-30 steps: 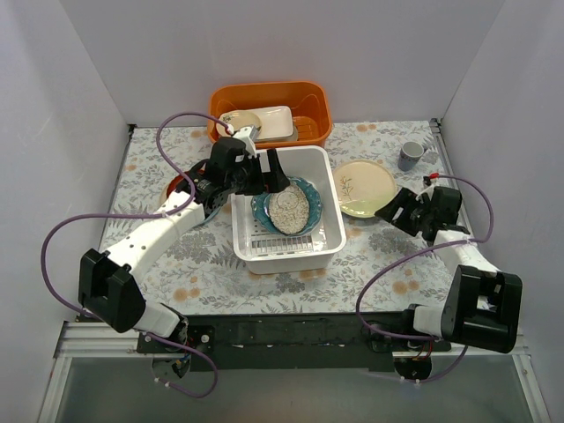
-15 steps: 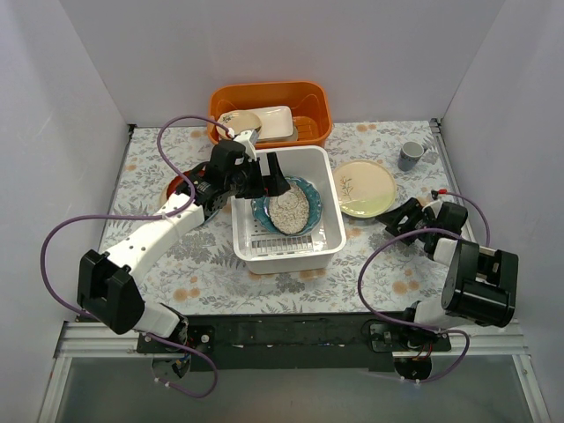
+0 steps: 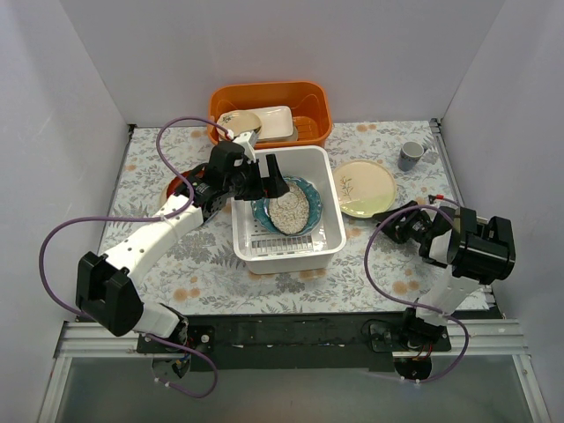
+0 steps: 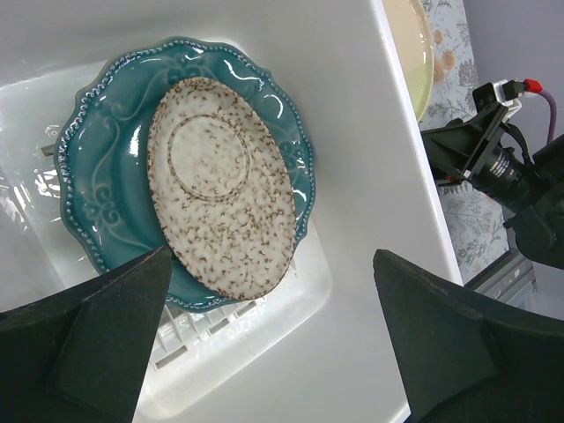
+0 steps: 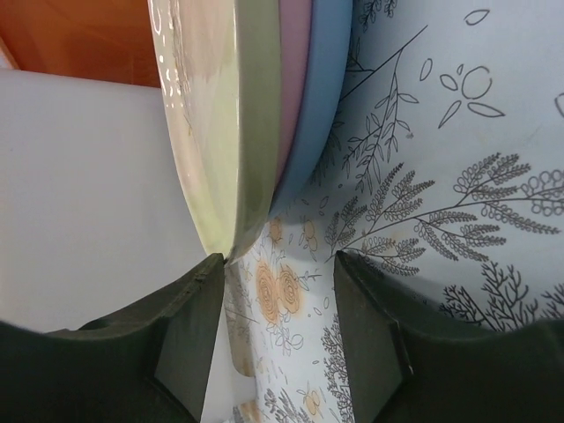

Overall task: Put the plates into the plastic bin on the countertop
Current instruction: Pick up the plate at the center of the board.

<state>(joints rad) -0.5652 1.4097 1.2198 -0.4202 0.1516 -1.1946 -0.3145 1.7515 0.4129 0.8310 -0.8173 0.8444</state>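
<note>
Has brought the right end effector (image 5: 278,326), spread, down to the cream plate's (image 3: 366,188) near rim. Keeps the left end effector (image 4: 264,352) spread above the white bin (image 4: 352,115), teal plate (image 4: 97,176) already inside; next pick looks ready

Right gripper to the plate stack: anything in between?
Nothing. Only bare flowered countertop lies between the right gripper and the plate stack, seen in the right wrist view.

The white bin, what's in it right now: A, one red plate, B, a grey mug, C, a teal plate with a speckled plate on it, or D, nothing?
C: left wrist view shows a speckled plate lying on the teal plate inside the white bin.
</note>
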